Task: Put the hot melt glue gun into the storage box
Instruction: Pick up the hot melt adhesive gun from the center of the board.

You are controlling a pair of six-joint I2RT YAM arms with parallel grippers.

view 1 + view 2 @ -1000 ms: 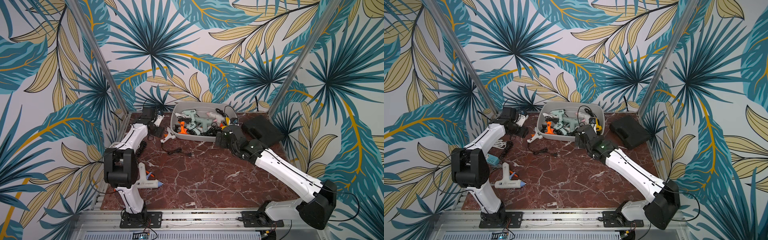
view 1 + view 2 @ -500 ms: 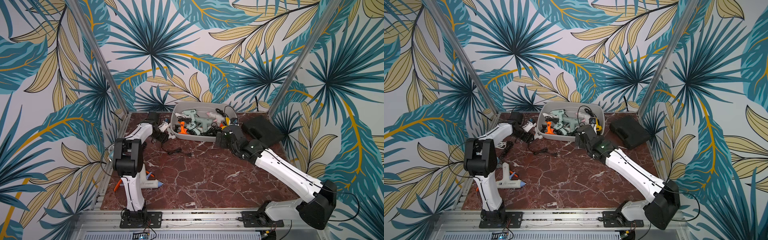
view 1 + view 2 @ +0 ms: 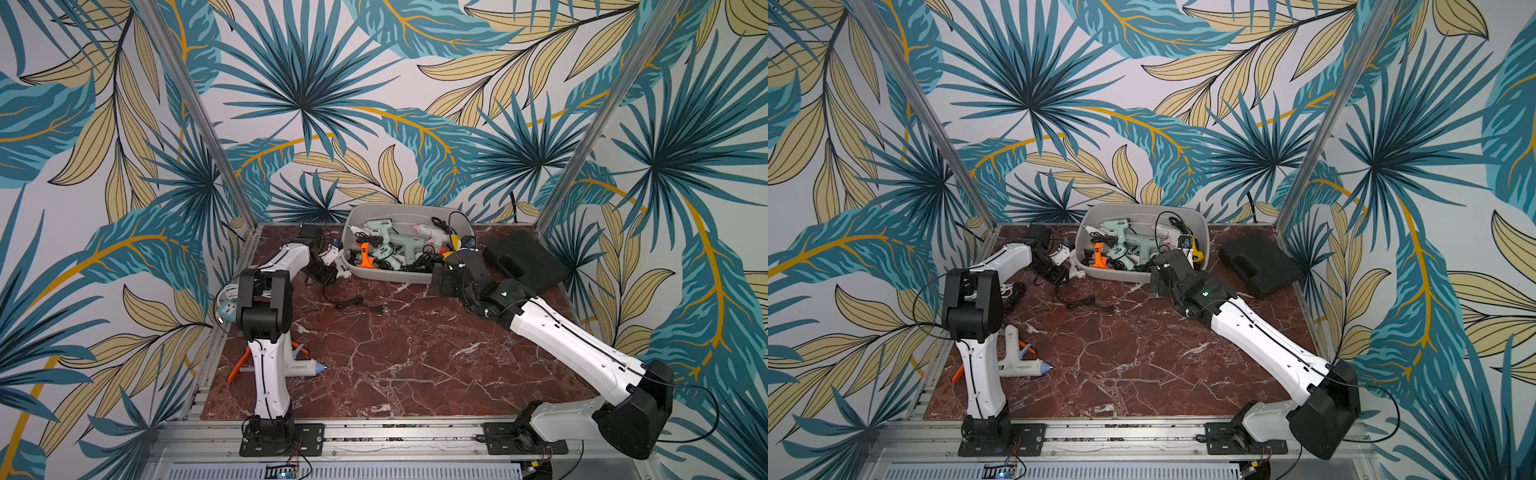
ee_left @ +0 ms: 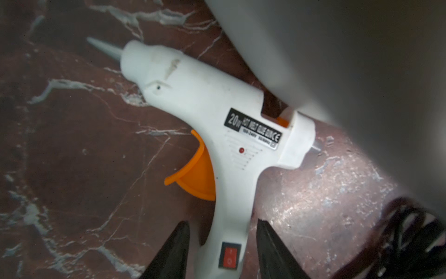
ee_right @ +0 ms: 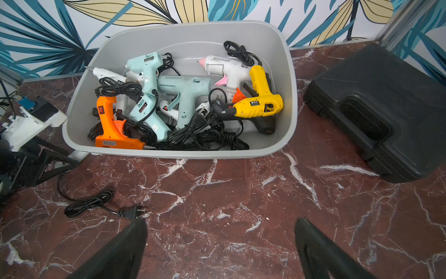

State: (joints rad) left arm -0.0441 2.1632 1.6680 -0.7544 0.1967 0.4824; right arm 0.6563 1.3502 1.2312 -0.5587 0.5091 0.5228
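Note:
A white hot melt glue gun (image 4: 205,101) with an orange trigger lies flat on the marble, against the left outer wall of the light grey storage box (image 3: 390,276), and shows in both top views (image 3: 1073,270). My left gripper (image 4: 222,222) is low over it, open, its fingers straddling the handle by the red switch with a gap on each side. My right gripper (image 5: 220,222) hovers wide open over bare marble just in front of the storage box (image 5: 193,33), holding nothing. The box holds several glue guns and tangled black cords.
A flat black case (image 3: 523,262) lies right of the box. A black cord with a plug (image 5: 96,203) trails over the marble in front of the box. Near the left arm's base lie another white glue gun (image 3: 303,368) and an orange tool (image 3: 239,368). A power strip (image 3: 228,309) sits at the left edge.
My left arm has come down over the white glue gun, its jaws narrowing. The right arm has not moved.

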